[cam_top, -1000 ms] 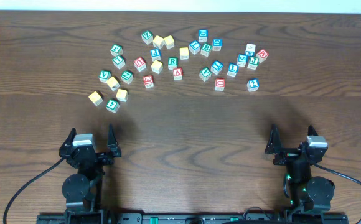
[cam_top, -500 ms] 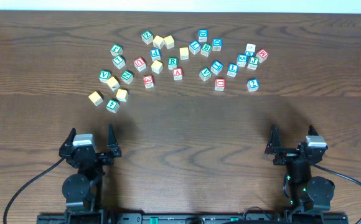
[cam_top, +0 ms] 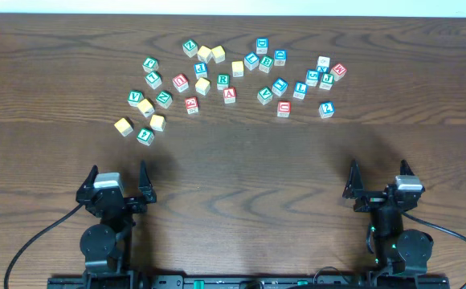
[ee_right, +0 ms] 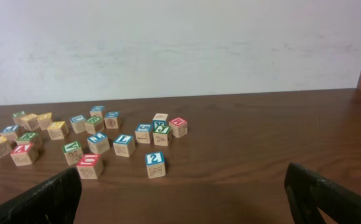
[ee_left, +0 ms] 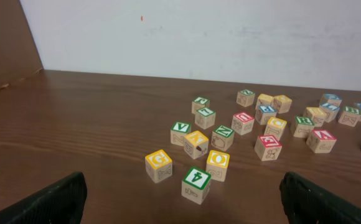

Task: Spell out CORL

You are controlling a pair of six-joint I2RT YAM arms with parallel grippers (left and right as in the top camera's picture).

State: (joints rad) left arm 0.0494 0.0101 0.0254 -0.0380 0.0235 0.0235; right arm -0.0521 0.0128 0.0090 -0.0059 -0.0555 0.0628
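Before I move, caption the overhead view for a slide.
Left gripper and right gripper sit open and empty; alphabet cubes lie scattered across the table beyond them.

Small wooden alphabet cubes (cam_top: 222, 81), upper frame: roughly thirty. Black two-finger grippers, two: left gripper (cam_top: 118, 170), right gripper (cam_top: 378, 167).

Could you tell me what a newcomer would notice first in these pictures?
A scatter of lettered cubes in green, blue, red and yellow lies across the far middle of the dark wooden table. At the near edge, the left end effector and right end effector sit open and empty, well short of them.
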